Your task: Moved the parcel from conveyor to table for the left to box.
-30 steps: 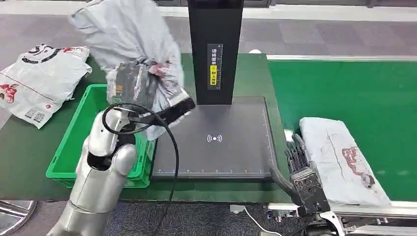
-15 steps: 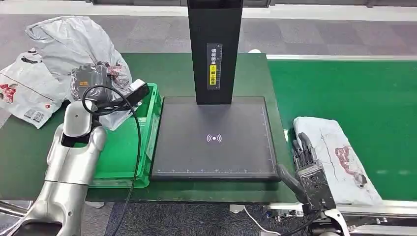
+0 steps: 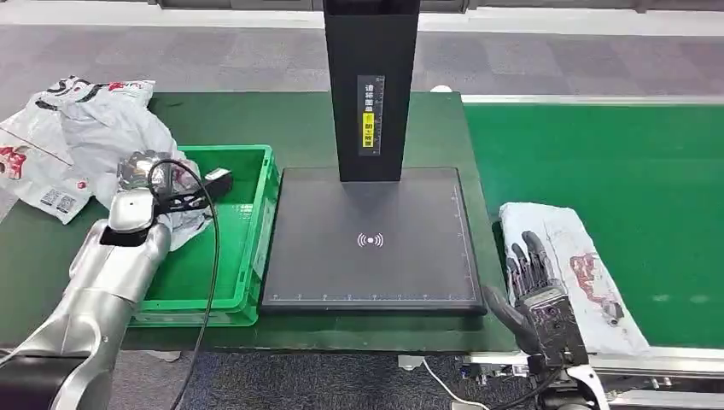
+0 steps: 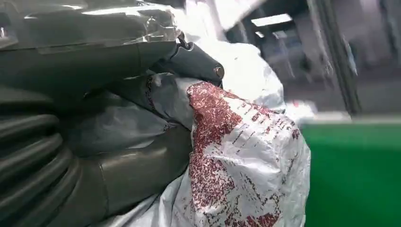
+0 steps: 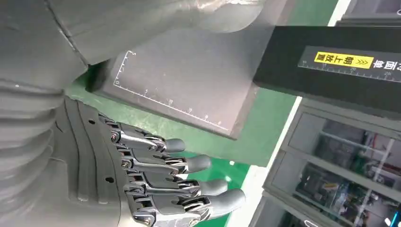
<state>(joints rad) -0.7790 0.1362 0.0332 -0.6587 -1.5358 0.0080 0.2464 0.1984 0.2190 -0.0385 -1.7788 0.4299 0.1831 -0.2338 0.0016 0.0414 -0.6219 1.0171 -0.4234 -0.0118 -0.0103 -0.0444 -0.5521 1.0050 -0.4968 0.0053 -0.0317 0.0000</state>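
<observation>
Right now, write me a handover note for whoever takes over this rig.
Left robot hand: grips a grey parcel, held at the green bin's left edge, not yet released.
Right robot hand: open, fingers spread, beside the next parcel on the conveyor, holding nothing.
Scanner pad: bare.
Other bags lie on the table left of the bin.
Left to do: drop the held parcel into the bin; bring the conveyor parcel to the table.
</observation>
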